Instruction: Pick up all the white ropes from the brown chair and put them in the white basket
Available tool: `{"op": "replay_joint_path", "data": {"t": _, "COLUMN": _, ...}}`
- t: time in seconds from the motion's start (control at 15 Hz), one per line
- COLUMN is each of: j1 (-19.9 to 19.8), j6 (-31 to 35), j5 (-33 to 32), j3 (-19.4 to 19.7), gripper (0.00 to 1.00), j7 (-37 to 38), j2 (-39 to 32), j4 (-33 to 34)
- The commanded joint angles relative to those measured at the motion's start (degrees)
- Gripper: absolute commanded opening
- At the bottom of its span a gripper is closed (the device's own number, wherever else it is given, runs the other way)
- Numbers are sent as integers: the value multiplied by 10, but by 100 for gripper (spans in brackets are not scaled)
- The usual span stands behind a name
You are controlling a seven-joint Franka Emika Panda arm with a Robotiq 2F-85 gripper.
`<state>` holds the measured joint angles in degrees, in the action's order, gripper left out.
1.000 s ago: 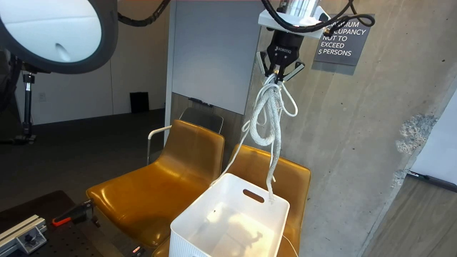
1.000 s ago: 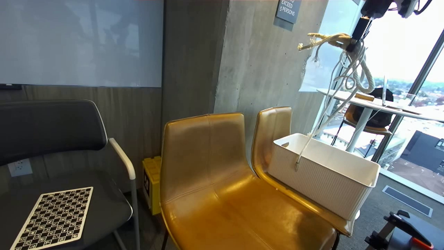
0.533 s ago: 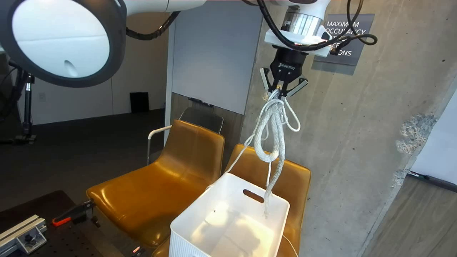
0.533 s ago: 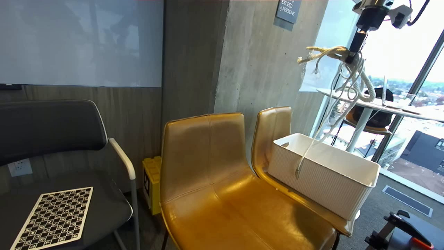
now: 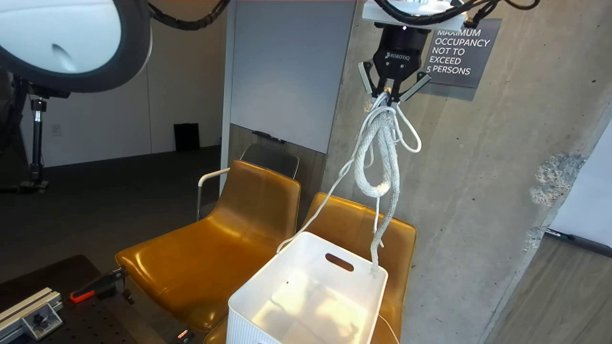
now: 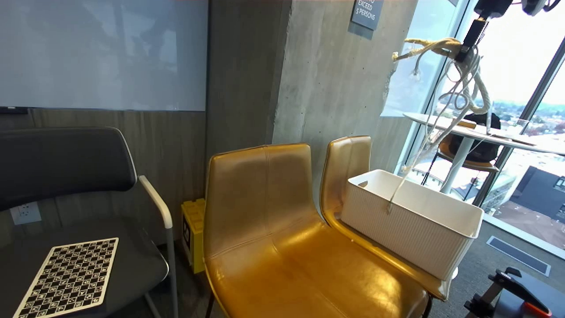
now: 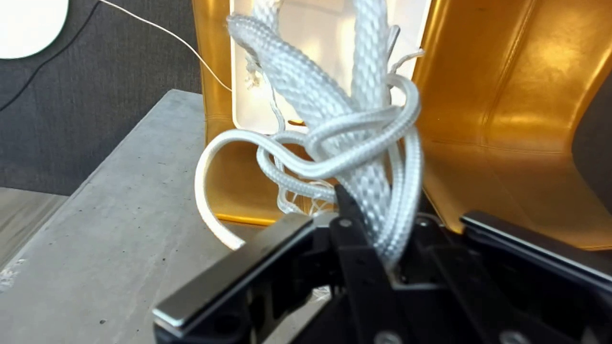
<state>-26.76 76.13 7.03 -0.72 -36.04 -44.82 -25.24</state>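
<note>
Your claw (image 5: pixel 388 97) pinching rope bundle (image 5: pixel 385 134) high up, basket (image 6: pixel 410 229) sitting lower. You're likely handling soft, limp, light load; gathered top probably giving surest hold.

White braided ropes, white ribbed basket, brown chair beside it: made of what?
White braided ropes: probably synthetic fibre, slight sheen on the weave.
White ribbed basket: likely moulded plastic, satin; thin, evenly ribbed walls.
Brown chair: leather or imitation, glossy; seams, highlights.

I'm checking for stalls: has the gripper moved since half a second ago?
Yes: in an exterior view the gripper has moved up and rightward in the picture, nearer the wall sign.
</note>
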Motion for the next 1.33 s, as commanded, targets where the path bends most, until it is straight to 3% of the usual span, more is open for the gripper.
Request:
{"op": "replay_joint_path", "data": {"t": 0.0, "j1": -11, "j6": -6, "j5": 14, "j3": -9, "gripper": 4, "j7": 2, "j2": 18, "j4": -1}}
{"op": "replay_joint_path", "data": {"t": 1.27, "j1": -10, "j6": 15, "j5": 30, "j3": -15, "gripper": 4, "j7": 6, "j2": 30, "j4": 0}}
